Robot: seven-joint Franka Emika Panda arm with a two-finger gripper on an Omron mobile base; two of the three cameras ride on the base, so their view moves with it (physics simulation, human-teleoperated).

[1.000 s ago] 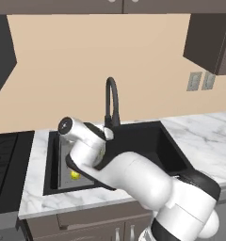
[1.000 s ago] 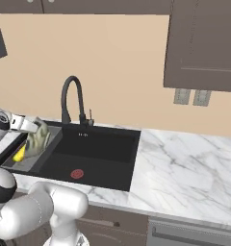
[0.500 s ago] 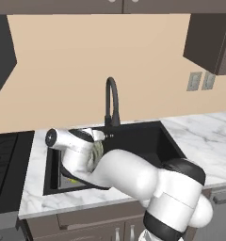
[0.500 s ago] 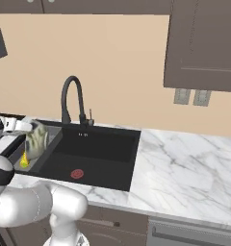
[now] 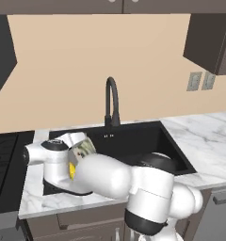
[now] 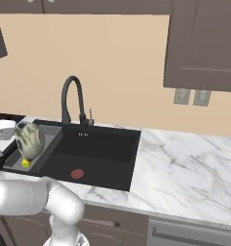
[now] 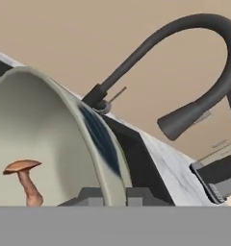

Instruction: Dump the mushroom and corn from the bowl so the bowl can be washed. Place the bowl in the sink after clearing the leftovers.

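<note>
bowl (image 7: pixel 50 144) cut off at left edge, corn (image 5: pixel 72 170) mostly behind arm

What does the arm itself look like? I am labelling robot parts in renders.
The arm is glossy white, built of rounded, bulbous segments, with a dark ring at one joint. The gripper has small grey finger tips. No cables or markings show.

A home kitchen: a black sink (image 6: pixel 96 153) with curved faucet (image 6: pixel 71 98) set in marble counter (image 6: pixel 185 173), under dark wall cabinets (image 6: pixel 204 43).
</note>
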